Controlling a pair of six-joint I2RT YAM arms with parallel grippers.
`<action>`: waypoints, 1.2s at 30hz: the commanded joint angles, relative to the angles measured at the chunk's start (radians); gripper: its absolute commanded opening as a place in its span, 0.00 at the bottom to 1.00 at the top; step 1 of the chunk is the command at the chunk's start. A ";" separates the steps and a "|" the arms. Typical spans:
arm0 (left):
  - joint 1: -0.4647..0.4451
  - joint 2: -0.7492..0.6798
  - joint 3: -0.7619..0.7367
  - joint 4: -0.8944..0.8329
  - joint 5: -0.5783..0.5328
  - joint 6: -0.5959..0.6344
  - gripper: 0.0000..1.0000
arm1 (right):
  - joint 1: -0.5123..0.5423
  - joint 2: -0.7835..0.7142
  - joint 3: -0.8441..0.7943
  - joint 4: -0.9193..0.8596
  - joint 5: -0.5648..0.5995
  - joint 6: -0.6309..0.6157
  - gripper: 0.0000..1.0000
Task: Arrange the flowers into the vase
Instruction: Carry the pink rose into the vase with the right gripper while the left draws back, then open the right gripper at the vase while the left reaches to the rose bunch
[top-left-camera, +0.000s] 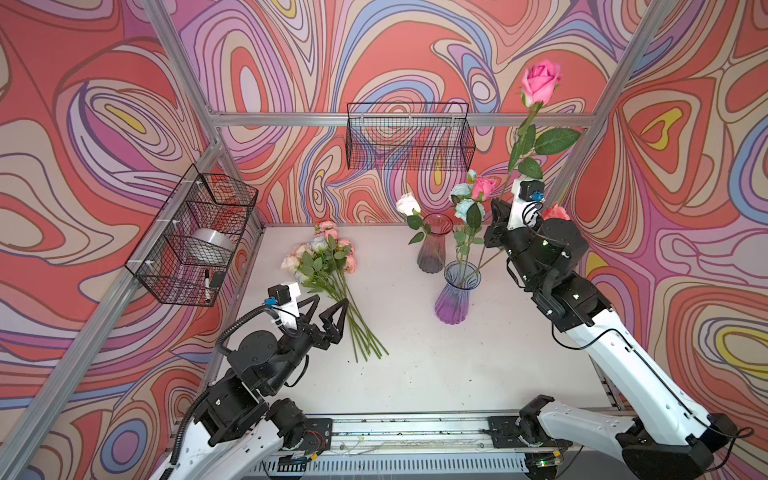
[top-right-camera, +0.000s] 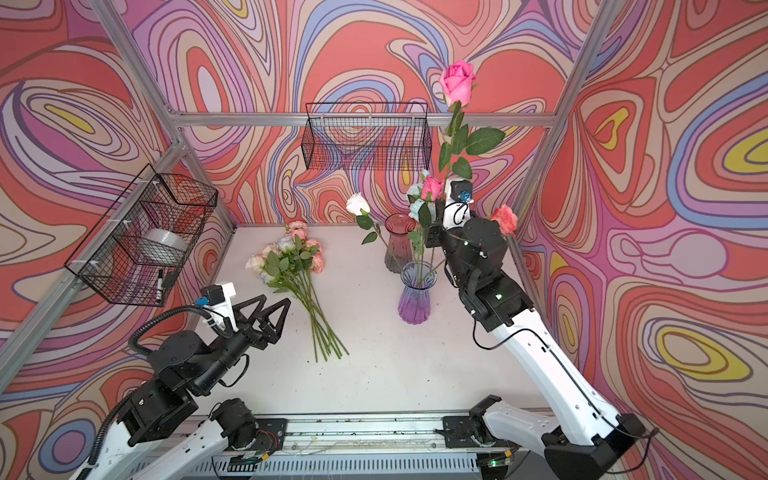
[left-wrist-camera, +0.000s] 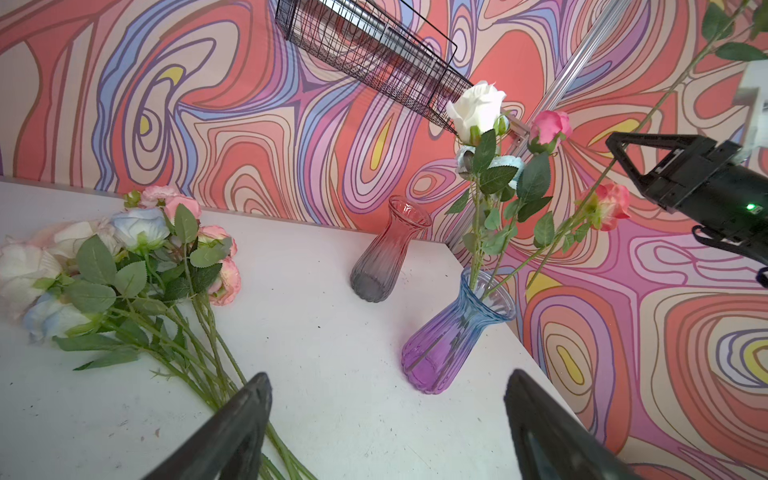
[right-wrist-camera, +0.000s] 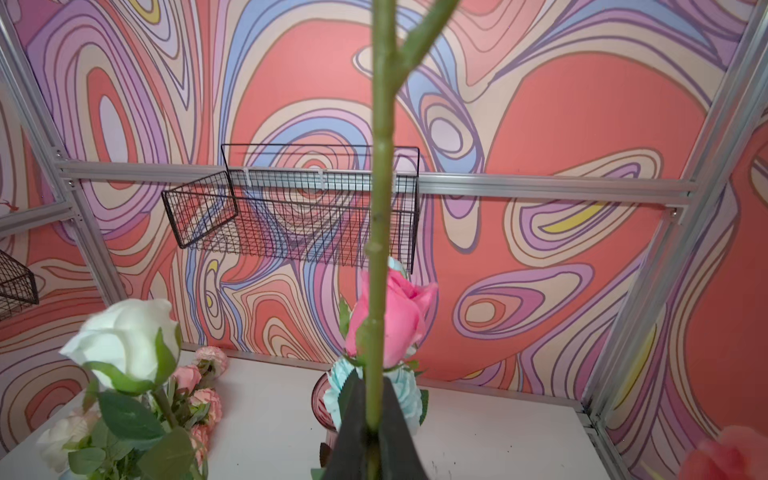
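Your right tool (right-wrist-camera: 372, 399) was clamped shut on the green stem of a pink rose (top-left-camera: 541, 81). It held the rose high at the far right, bloom up, well above everything on the bench (top-left-camera: 415, 374). Below the grip the stem ran down toward the purple vase (top-left-camera: 455, 299), but I could not tell whether its end sat inside the mouth. That vase stood upright, right of the middle and just beside your right arm, with several flowers in it. A white rose (top-left-camera: 408, 204) leaned left, pale blue blooms (top-left-camera: 461, 199) and a short pink rose (top-left-camera: 483, 187) rose in the middle, and a coral rose (top-left-camera: 555, 212) leaned right, partly hidden behind the arm. A red vase (top-left-camera: 434, 245) stood upright just beyond the purple one, and the white rose's stem crossed it in both top views. Your left tool (top-left-camera: 331, 299) hung at the near left with its jaws spread wide and nothing between them, high above the stems of the bunch (top-left-camera: 328, 257). It did not touch them. The bunch lay flat on the bench left of the middle, its pink, white and pale blue blooms toward the far wall and its cut ends fanned toward you. It was well apart from both vases.
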 joint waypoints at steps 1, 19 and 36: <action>-0.004 0.003 0.002 0.001 0.016 -0.016 0.88 | -0.011 0.004 -0.041 0.048 -0.022 0.040 0.00; -0.004 0.052 0.000 0.013 0.033 -0.021 0.88 | -0.017 -0.061 -0.158 -0.029 0.003 0.135 0.46; 0.140 0.399 0.080 -0.257 -0.136 -0.255 0.43 | -0.015 -0.211 -0.199 -0.156 -0.311 0.274 0.02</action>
